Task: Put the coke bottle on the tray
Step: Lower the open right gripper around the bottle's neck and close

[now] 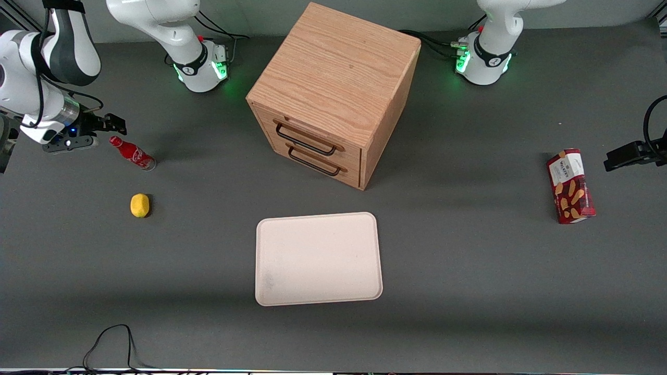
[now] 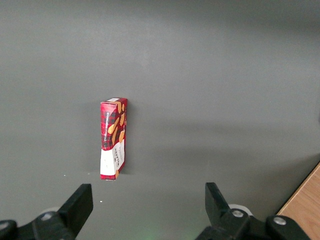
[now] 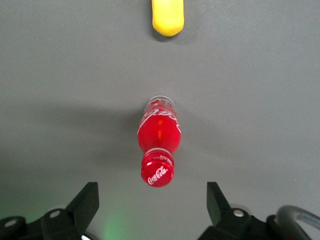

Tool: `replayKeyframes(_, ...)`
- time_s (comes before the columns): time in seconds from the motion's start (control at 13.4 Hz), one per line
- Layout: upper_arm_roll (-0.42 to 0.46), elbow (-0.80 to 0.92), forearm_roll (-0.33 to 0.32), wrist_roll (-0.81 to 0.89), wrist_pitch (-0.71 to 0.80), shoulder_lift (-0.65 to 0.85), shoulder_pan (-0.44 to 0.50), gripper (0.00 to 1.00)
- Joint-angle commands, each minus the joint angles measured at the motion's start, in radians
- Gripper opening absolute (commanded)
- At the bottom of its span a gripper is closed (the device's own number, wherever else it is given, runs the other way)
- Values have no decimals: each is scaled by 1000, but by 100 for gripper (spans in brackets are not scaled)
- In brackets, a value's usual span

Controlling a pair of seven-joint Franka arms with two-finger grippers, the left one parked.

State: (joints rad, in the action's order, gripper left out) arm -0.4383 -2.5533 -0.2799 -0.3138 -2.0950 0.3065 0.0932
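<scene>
The coke bottle (image 1: 132,153), small and red with a red cap and white script, seems to stand upright on the grey table toward the working arm's end. My right gripper (image 1: 108,125) hovers just beside and above its cap, open and holding nothing. In the right wrist view the coke bottle (image 3: 159,142) shows cap-first, a little ahead of the gap of the gripper (image 3: 151,200), with neither finger touching it. The cream-white tray (image 1: 318,258) lies flat near the middle of the table, closer to the front camera than the bottle, and nothing is on it.
A yellow lemon-like object (image 1: 139,204) (image 3: 167,17) lies close to the bottle, nearer the front camera. A wooden two-drawer cabinet (image 1: 333,94) stands mid-table above the tray. A red snack box (image 1: 570,186) (image 2: 114,138) lies toward the parked arm's end.
</scene>
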Motion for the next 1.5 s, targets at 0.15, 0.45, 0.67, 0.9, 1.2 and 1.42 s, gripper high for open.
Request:
replayKeyframes(0.15, -43, -21, -48, -56, -117, -69, 6, 96)
replayKeyframes(0.45, -71, -44, -48, -59, -155, -70, 8, 96)
replayKeyframes(0.67, -71, -58, -48, -42, -155, -60, 14, 96)
replayKeyframes(0.9, -69, -64, -48, -42, -152, -55, 17, 96)
replayKeyframes(1.2, -68, -64, -48, -41, -148, -49, 19, 87)
replayKeyframes(1.42, -65, -64, -48, -41, -148, -46, 22, 42)
